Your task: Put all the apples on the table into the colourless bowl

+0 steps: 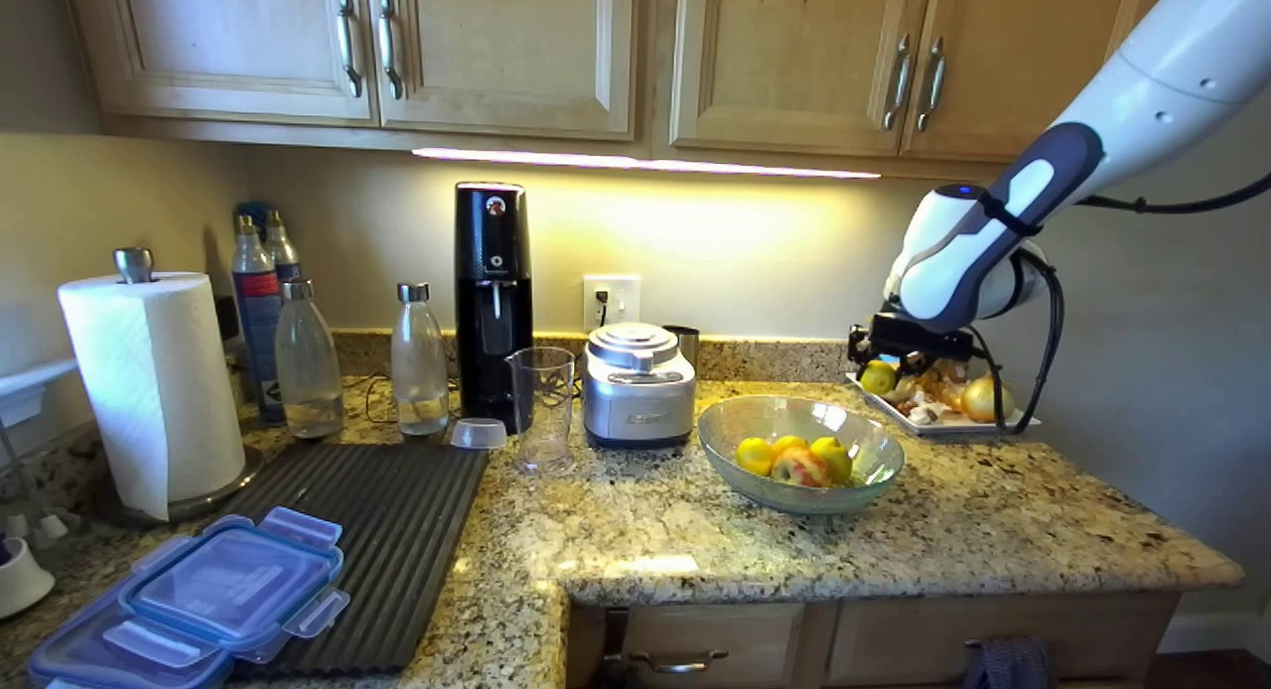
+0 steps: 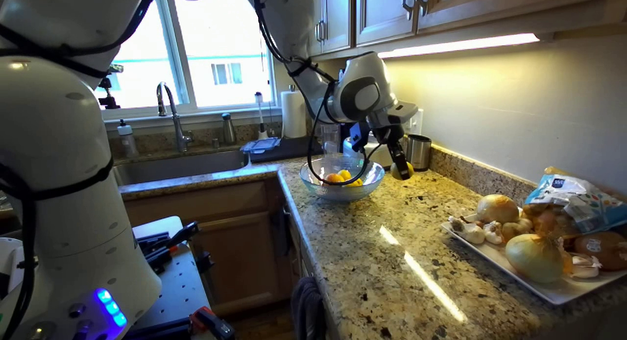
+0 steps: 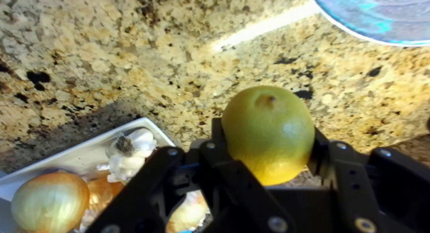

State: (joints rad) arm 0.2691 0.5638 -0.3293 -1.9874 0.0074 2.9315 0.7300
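"What does the clear glass bowl [image 1: 809,500] hold?"

"A red-streaked apple [image 1: 800,469], with yellow apples [image 1: 755,457] to its left, right and far side; the rim flares wide."

"And the gripper [image 3: 268,134]?"

"Its jaws stand part-way apart, pressed left and right against a smooth, round yellow-green apple [image 3: 268,132], over the speckled granite bench [image 1: 635,525] and outside the bowl."

"Anything in the white plate [image 2: 495,255]?"

"Papery onions [image 2: 534,257] and garlic bulbs [image 2: 471,232]; it is straight-edged, right of the bowl in both exterior views, with a crinkled plastic bag [image 2: 575,203] at its far side."
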